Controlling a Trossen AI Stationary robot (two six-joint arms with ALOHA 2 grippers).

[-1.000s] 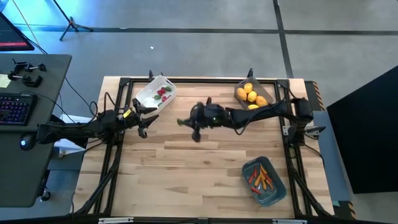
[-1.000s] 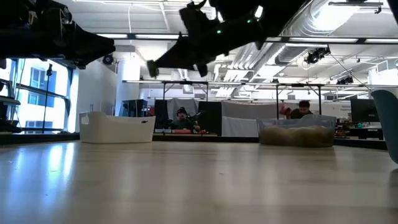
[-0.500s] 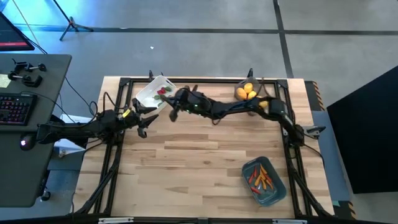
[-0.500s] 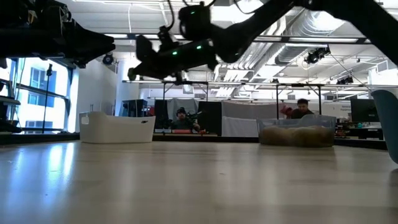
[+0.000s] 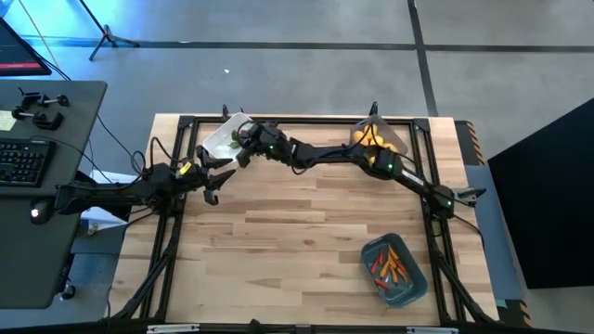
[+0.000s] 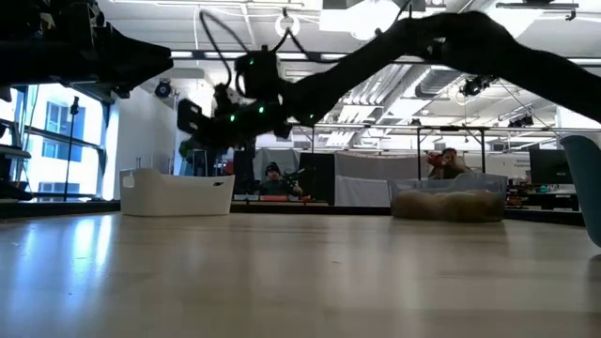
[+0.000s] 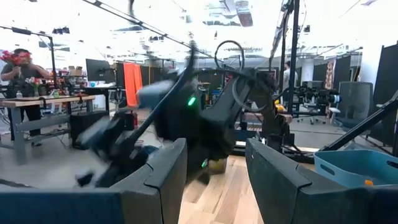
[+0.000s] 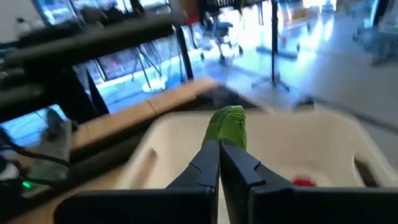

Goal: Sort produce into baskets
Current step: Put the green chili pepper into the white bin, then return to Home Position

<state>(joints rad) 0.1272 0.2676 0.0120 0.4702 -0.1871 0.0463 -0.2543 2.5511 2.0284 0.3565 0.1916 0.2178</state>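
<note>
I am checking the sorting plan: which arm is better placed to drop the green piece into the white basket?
Right: the right gripper is shut on the green piece over the white basket. The left gripper waits beside it, holding nothing.

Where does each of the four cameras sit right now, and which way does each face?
High view: overhead, looking straight down; both arms, right gripper over the white plastic bin.
Low view: table height, looking level across; the right arm over that bin.
Left wrist view: past the open left gripper toward the right arm.
Right wrist view: past shut fingers holding a small green piece over the bin.
Shared: all but the left wrist view show the white bin.
</note>
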